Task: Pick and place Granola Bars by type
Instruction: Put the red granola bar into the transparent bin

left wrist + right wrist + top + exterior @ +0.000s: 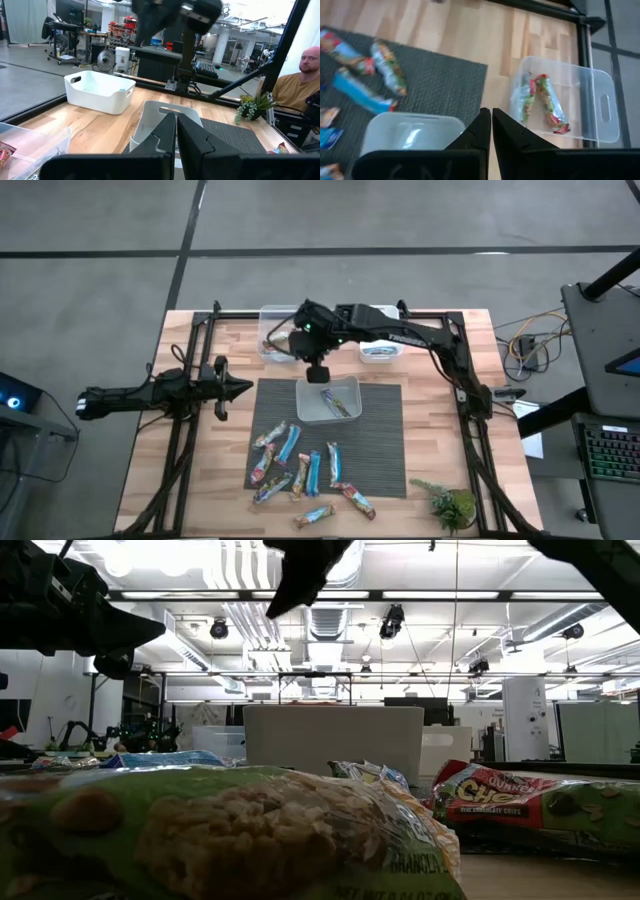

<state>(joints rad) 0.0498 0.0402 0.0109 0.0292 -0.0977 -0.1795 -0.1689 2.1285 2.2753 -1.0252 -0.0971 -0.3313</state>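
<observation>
A: What is on the table?

B: Seen from above, a wooden table [200,480] carries a dark ribbed mat [385,450]. A loose cluster of granola bars [300,472] lies on the near half of the mat, some in blue wrappers, some in red and tan ones. A clear tub [328,400] sits on the far part of the mat with one blue bar [340,405] inside it.

A: Any other containers?

B: Yes. A second clear tub [570,100] stands on bare wood beyond the mat, holding two multicoloured bars [542,102]. A third tub [380,352] sits to its right; I think something blue lies in it, but the arm hides most of it. A small green plant [450,505] stands at the near right corner.

A: Where are the arms?

B: The right gripper [318,372] hangs above the far edge of the tub on the mat, fingers pressed together, holding nothing. The left gripper [240,388] waits at the table's left side, just off the mat, also closed and empty.

A: Is anyone nearby?

B: A person [297,85] sits beyond the table.
</observation>
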